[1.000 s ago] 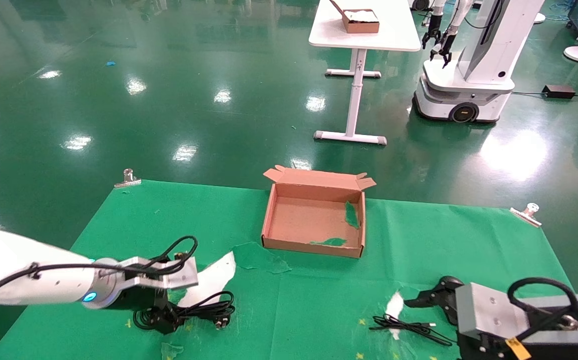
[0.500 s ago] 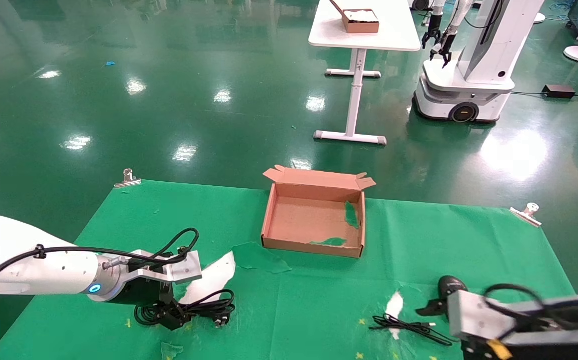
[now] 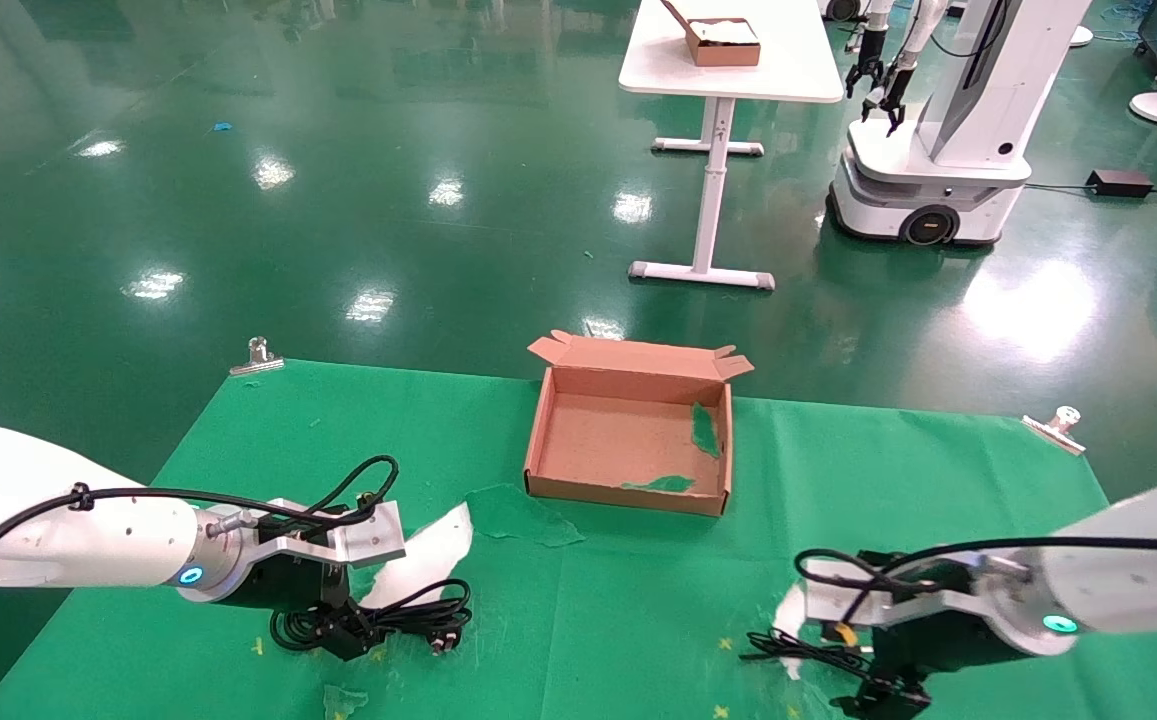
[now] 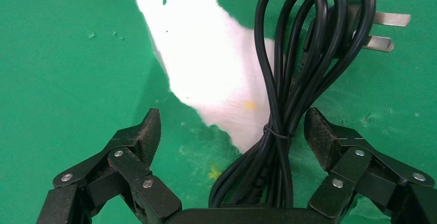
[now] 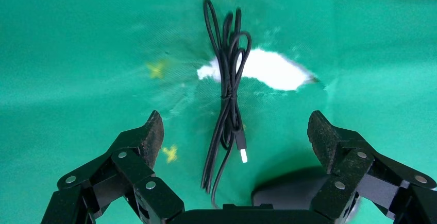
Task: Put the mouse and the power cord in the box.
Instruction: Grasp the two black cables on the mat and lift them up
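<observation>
The floor (image 3: 338, 150) is shiny green with bright spots of light. At twelve o'clock stands a white table (image 3: 728, 60). The near surface (image 3: 638, 600) wears a green cloth held by metal clips (image 3: 256, 356).
</observation>
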`<act>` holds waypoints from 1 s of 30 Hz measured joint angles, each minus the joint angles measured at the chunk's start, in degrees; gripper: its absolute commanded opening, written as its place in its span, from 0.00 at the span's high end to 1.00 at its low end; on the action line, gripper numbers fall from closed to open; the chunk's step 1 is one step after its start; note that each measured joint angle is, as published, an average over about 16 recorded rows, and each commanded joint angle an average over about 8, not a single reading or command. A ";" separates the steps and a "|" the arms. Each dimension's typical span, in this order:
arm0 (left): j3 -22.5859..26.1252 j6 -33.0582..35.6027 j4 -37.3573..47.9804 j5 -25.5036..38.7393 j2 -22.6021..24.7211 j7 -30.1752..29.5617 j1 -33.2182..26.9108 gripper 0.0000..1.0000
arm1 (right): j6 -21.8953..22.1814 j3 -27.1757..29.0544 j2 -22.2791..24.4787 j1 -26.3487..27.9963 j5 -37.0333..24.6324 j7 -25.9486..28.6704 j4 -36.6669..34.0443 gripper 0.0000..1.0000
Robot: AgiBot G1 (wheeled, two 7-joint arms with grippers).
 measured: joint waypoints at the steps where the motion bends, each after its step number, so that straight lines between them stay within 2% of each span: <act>1: 0.00 -0.01 0.12 -0.01 0.03 0.07 -0.03 0.00 | 0.50 -0.36 -0.97 0.33 -0.62 -0.55 -1.68 0.00; 2: -0.01 -0.03 0.23 -0.03 0.06 0.14 -0.06 0.05 | 0.97 -0.69 -1.86 0.65 -1.17 -1.07 -3.25 0.00; 3: -0.01 -0.04 0.33 -0.04 0.09 0.20 -0.09 0.18 | 1.41 -0.98 -2.67 0.93 -1.66 -1.54 -4.72 0.03; 9: -0.03 -0.10 0.74 -0.08 0.20 0.43 -0.20 0.93 | 3.04 -1.99 -5.75 2.10 -3.20 -3.40 -10.45 0.78; 10: -0.03 -0.10 0.77 -0.08 0.21 0.44 -0.21 1.00 | 3.15 -2.07 -6.00 2.20 -3.30 -3.54 -10.91 0.90; 11: -0.03 -0.11 0.80 -0.08 0.21 0.46 -0.22 1.00 | 3.24 -2.12 -6.18 2.27 -3.37 -3.64 -11.26 1.00; 30: -0.05 -0.11 0.68 -0.14 0.21 0.46 -0.24 1.00 | 2.85 -1.90 -5.60 2.00 -3.00 -3.40 -10.14 1.00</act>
